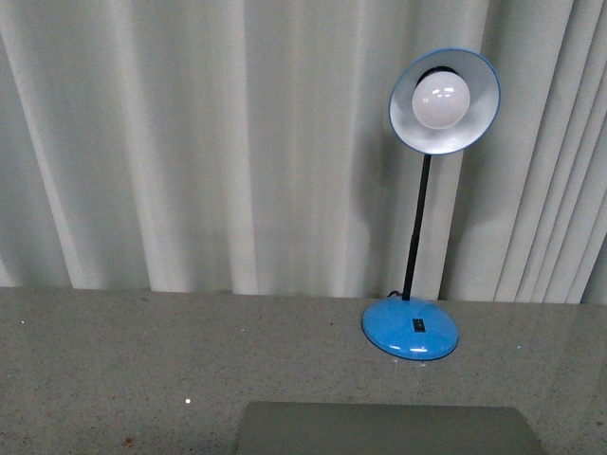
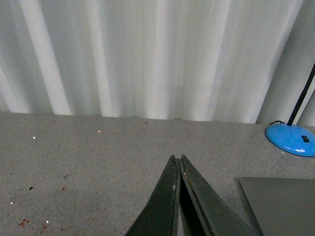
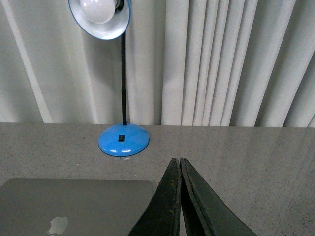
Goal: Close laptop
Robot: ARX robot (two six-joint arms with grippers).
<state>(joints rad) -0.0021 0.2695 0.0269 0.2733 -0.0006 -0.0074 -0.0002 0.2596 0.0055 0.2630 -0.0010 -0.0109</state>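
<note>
1. Silver laptop (image 3: 78,206) lies flat on the speckled counter (image 1: 123,370), lid down, apple logo (image 3: 58,224) up — it looks already closed.
2. It sits at the near edge of the front view, just in front of the blue lamp (image 1: 411,327).
3. Left gripper (image 2: 177,158) is clenched, holding nothing, left of the laptop and clear of it.
4. Right gripper (image 3: 175,160) is also clenched and empty, off the lid's right edge.
5. Step in hand, my read: confirm the lid is fully seated. If it needs pressing, push flat near the front edge and don't drag across the lid.
6. Long axis runs left-right across the counter; I can't tell which side the hinge is on.
</note>
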